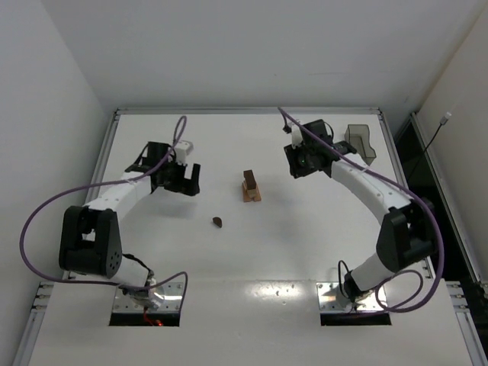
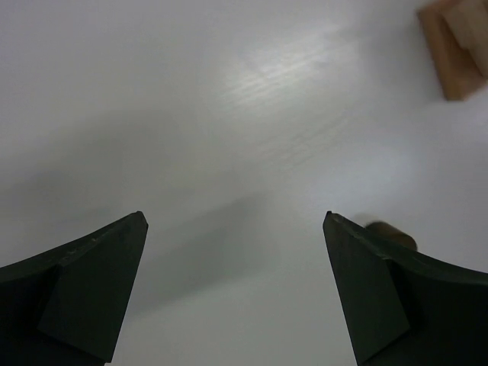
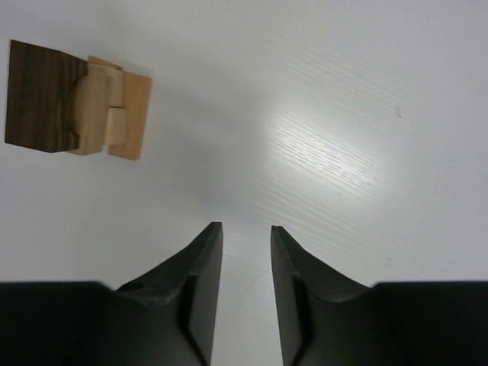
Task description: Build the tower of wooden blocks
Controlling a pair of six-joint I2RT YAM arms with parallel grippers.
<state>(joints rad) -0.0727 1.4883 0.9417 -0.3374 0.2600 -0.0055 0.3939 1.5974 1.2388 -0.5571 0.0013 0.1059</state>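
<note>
Dark-capped tower (image 1: 251,187) standing at centre of table (image 1: 252,267). Right gripper (image 3: 246,227) hovering beside it, jaws narrowly apart, empty. Left gripper (image 2: 235,217) gaping wide near loose dark block (image 1: 218,223), likely readying pickup.

— What sort of place is this?

— A robotics lab, a boxed-in test cell. A left arm (image 1: 126,194) and a right arm (image 1: 366,187) are bolted on metal base plates (image 1: 149,293) to a plain white table (image 1: 252,259) framed in aluminium rail (image 1: 244,110).

— What else shows it?

— Bare white walls (image 1: 252,53) close in the table. Purple cables (image 1: 25,229) loop off the arms, a black lead (image 1: 435,137) hangs at the right wall, and the tower (image 1: 251,187) of wood blocks stands mid-table.
</note>
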